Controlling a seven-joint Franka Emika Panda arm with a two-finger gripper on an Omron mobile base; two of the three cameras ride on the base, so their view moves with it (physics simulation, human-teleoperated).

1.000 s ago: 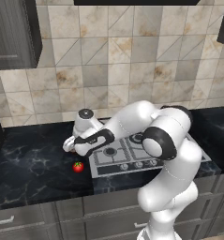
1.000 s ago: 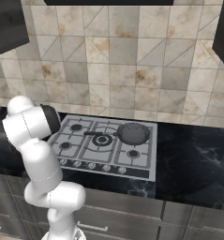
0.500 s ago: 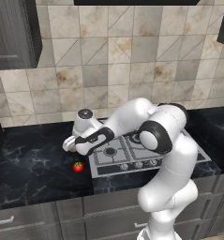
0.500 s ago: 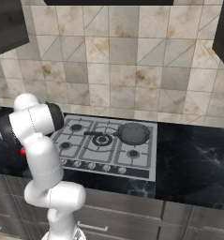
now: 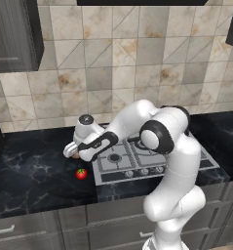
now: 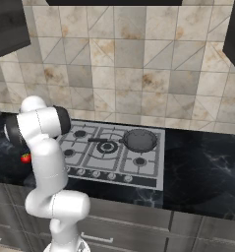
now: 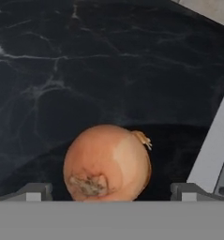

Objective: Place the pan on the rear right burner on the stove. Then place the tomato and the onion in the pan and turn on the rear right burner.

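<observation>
The onion, a brownish-orange ball, lies on the black counter, and in the hand view it sits between my two fingertips. My gripper is open around it, with gaps on both sides. In the left base view the gripper hangs low over the counter just left of the stove. The red tomato rests on the counter in front of the hand, also seen as the tomato beside the arm. The dark pan sits at the rear right of the stove, covering the rear right burner.
A row of small knobs lines the stove's front edge. The tiled wall stands close behind the counter. Dark cabinets hang above at the left. Black marble counter stretches left of the stove.
The arm has leaned further left and the hand has sunk a little toward the counter. The jaws have stayed open.
</observation>
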